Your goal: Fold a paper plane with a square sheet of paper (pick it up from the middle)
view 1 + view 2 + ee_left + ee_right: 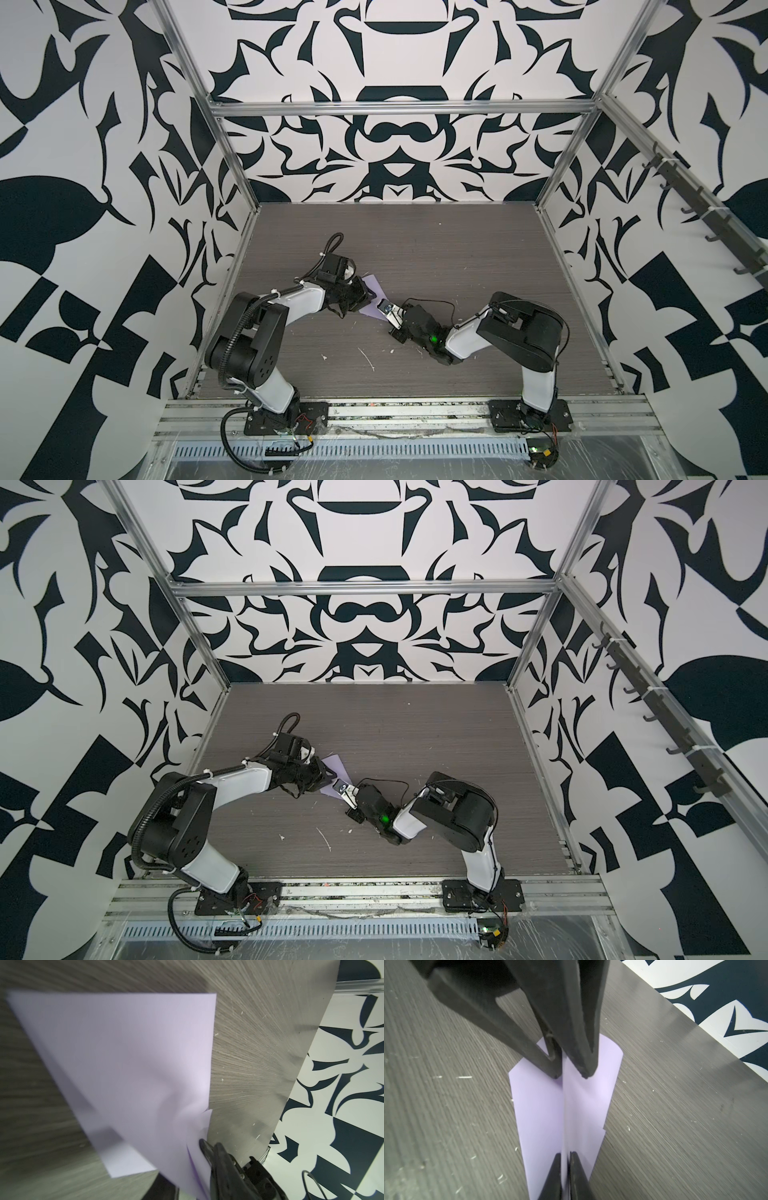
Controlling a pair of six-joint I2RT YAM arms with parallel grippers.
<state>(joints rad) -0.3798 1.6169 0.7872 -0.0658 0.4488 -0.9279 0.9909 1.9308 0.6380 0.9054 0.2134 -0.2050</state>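
**Item:** paper plane, lilac, nearly fully folded.

**Location:** It lies on the table, just off centre toward 9 o'clock in both top views. A raised centre ridge runs its whole length. The wider end points to about 10 o'clock and the narrow end to about 4.

**Handling (a judgement):**
- Expect it to be almost weightless, thin and soft.
- A hard squeeze will leave a crease, and a nudge will send it sliding over the smooth board.
- The wings will flop if you lift by them.
- Take hold on the ridge near mid-length, where the stacked layers look stiffest.

**Tools:**
- The right gripper reaches in from 4 o'clock and is pinched closed on the ridge at the narrow end.
- The left gripper comes from 9 o'clock. Its jaws stand parted astride the ridge at the wider end and do not clamp it.

**Surface:** The table is a grey wood-grain board with a matte finish. White flecks are scattered toward 6 o'clock.

**Room:**
- Black-and-white patterned walls stand at 9, 12 and 3 o'clock.
- An aluminium frame edges the walls.
- A hook rail runs along the 3 o'clock side.
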